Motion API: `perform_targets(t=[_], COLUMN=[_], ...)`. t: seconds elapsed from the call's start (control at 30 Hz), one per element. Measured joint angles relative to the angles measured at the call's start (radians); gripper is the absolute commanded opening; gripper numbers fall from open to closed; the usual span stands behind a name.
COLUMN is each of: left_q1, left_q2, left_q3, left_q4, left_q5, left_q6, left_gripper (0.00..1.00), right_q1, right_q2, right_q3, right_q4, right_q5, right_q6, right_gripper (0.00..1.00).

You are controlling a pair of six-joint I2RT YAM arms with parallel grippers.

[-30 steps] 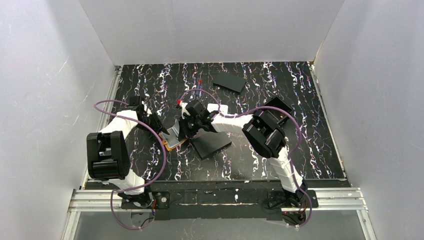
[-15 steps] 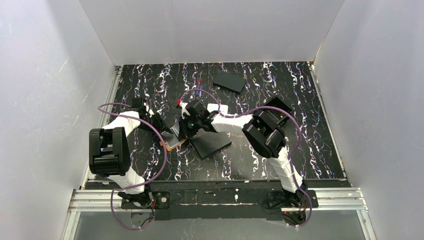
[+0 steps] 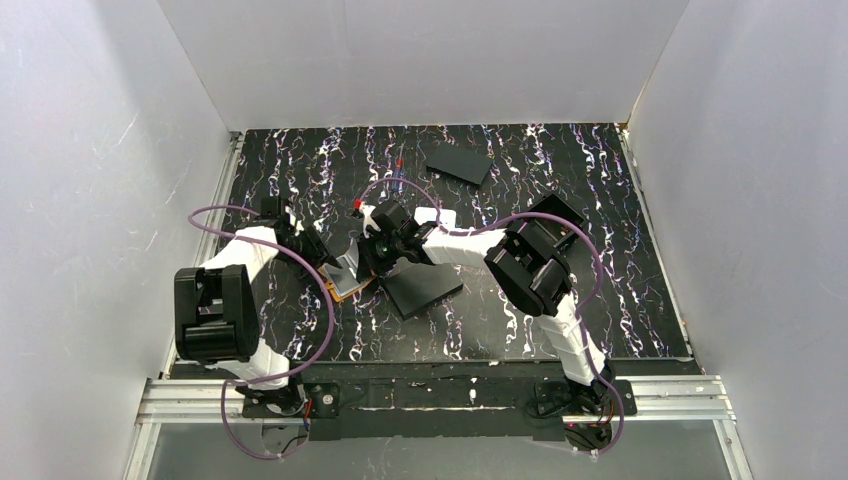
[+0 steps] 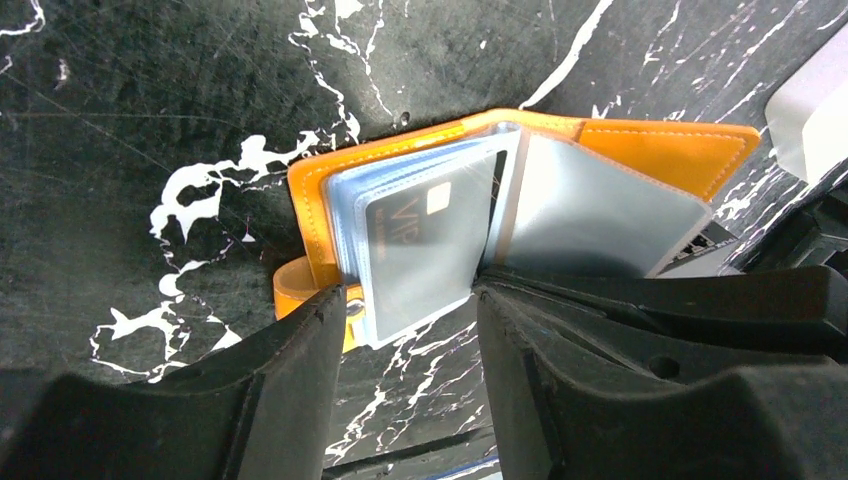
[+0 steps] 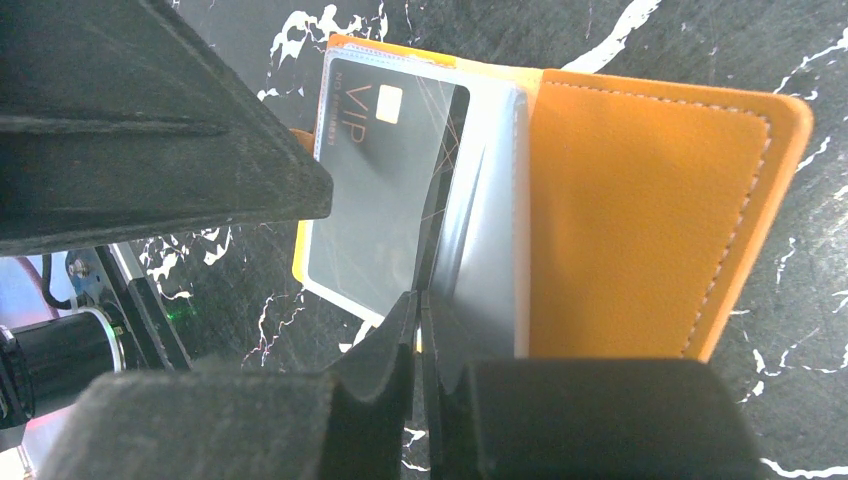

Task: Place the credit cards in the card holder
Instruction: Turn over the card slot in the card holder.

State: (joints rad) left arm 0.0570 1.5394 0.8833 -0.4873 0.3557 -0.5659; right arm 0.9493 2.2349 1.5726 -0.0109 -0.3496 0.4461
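The orange card holder [image 3: 347,287] lies open on the marbled table, its clear sleeves fanned up. A dark VIP credit card [image 4: 425,240] sits in the left sleeve [image 5: 375,200]. My left gripper [image 4: 405,305] is open, its fingers either side of that sleeve's lower corner without touching it; from above it [image 3: 322,252] stands left of the holder. My right gripper [image 5: 420,300] is shut on a thin dark credit card [image 5: 441,200] seen edge-on, upright between the sleeves beside a grey page [image 5: 490,240]. From above it [image 3: 372,258] hangs over the holder's right half.
A flat black rectangle [image 3: 423,288] lies right beside the holder, under the right arm. Another [image 3: 458,163] lies at the back of the table. White walls close in the left, back and right sides.
My left jaws have opened a little wider, and the left arm's elbow swayed right and back. The holder and the right gripper have stayed where they were.
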Motion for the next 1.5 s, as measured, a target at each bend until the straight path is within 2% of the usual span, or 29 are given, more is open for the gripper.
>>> perform_targets(t=[0.5, 0.87, 1.17, 1.3, 1.5], left_q1=[0.000, -0.013, -0.034, -0.039, -0.064], left_q2=[0.066, -0.030, -0.015, -0.009, 0.008], left_q3=[-0.009, -0.019, -0.018, -0.018, -0.005], left_q4=[0.071, 0.044, 0.038, 0.039, 0.034], left_q5=[0.074, 0.066, 0.090, 0.092, 0.089], left_q6=[-0.019, 0.005, 0.006, 0.001, -0.014], left_gripper=[0.45, 0.45, 0.30, 0.21, 0.06], right_q1=[-0.001, -0.001, -0.001, -0.001, -0.004], right_q2=[0.001, 0.003, 0.003, 0.003, 0.003], right_q3=[0.000, 0.000, 0.000, 0.000, 0.000], right_q4=[0.000, 0.004, 0.006, 0.007, 0.010], right_q5=[-0.001, -0.005, -0.007, -0.011, -0.020], right_q6=[0.000, 0.003, 0.003, 0.003, 0.004], right_gripper=[0.12, 0.12, 0.13, 0.14, 0.21])
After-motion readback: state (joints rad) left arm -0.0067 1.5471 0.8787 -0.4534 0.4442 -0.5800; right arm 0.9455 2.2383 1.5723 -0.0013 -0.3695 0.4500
